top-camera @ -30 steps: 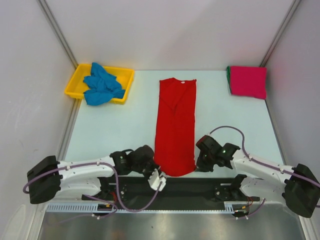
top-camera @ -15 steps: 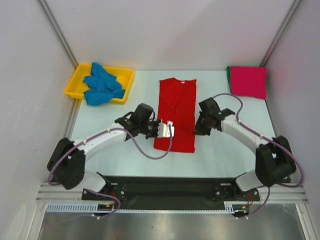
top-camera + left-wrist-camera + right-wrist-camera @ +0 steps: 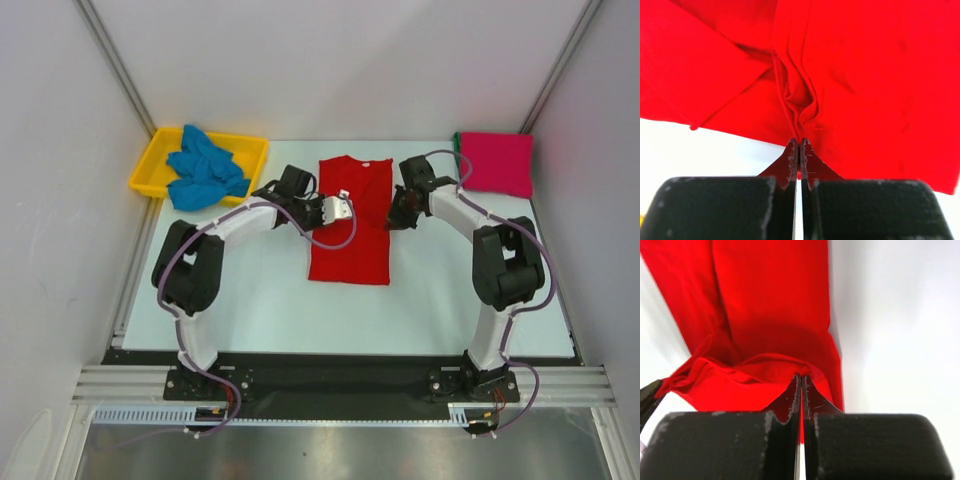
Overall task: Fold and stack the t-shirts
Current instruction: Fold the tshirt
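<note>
While the red t-shirt (image 3: 350, 250) is lying as a narrow strip at the centre of the worktop (image 3: 440, 290), collar toward 12 o'clock, a crosswise fold is judged to be under way. Its long sides are already turned in. A pinch of its cloth is held at either edge, raised above the rest and bunched into creases. The left end effector (image 3: 338, 209) is clamped tight on red cloth at the strip's 9 o'clock edge, and the right end effector (image 3: 397, 220) is clamped likewise at the 3 o'clock edge, as both wrist views confirm.

Toward 1 o'clock, at the far corner, a magenta-pink t-shirt (image 3: 497, 165) is seen folded flat, with a green edge (image 3: 457, 152) of another showing beside it — that stack is taken as finished work. Toward 10 o'clock, a blue t-shirt (image 3: 205, 170) is left crumpled in the yellow tray (image 3: 148, 175), untouched.

Roughly half the job is therefore judged done. What remains is for the red fold to be laid down and the shirt stacked at 1 o'clock, then for the blue one to be spread, folded and added.
</note>
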Controlling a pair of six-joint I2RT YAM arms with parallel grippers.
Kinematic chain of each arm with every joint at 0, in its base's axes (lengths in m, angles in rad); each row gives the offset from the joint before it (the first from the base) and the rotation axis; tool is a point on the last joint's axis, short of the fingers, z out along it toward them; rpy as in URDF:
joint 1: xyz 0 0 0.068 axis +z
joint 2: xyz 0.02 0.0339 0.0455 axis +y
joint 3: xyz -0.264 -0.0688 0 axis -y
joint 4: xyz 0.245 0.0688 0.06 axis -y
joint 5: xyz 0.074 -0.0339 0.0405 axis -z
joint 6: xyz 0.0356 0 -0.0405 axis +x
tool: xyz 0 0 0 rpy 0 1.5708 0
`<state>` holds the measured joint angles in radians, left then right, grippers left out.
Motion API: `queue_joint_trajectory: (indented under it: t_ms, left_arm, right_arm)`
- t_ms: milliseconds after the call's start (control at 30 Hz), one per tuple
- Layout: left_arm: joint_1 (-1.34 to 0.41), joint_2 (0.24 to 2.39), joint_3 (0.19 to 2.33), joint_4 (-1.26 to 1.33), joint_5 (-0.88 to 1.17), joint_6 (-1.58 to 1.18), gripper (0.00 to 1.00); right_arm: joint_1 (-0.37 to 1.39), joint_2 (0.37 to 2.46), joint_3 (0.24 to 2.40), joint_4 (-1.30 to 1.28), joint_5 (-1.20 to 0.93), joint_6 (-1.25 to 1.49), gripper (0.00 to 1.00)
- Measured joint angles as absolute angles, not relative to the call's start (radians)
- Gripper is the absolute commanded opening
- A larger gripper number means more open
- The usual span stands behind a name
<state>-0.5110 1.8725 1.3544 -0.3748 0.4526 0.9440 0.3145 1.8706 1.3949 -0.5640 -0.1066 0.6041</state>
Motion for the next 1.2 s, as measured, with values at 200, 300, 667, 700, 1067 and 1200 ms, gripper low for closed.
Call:
queue_joint_trajectory:
  t_ms: [200, 300, 667, 700, 1067, 1200]
  left_arm:
    - [-0.492, 1.972, 1.439, -0.381, 0.453, 0.944, 0.01]
    - [-0.488, 1.991, 1.452, -0.373, 0.453, 0.944, 0.05]
    - [-0.479, 2.047, 1.552, -0.314, 0.329, 0.764, 0.63]
    - [-0.471, 2.046, 1.579, -0.316, 0.323, 0.728, 0.6]
    - [-0.57, 1.755, 1.232, -0.542, 0.457, 0.961, 0.67]
    - [-0.639, 1.755, 1.107, -0.582, 0.445, 1.034, 0.69]
  right_arm:
    - [0.297, 1.95, 1.458, -0.573, -0.122, 0.585, 0.0]
    - [0.29, 1.967, 1.467, -0.576, -0.121, 0.579, 0.07]
    - [0.26, 1.987, 1.593, -0.624, -0.083, 0.525, 0.48]
    - [0.26, 1.966, 1.578, -0.619, -0.072, 0.522, 0.47]
    - [0.445, 1.667, 1.13, -0.563, -0.097, 0.592, 0.54]
    - [0.451, 1.644, 1.018, -0.563, -0.095, 0.647, 0.54]
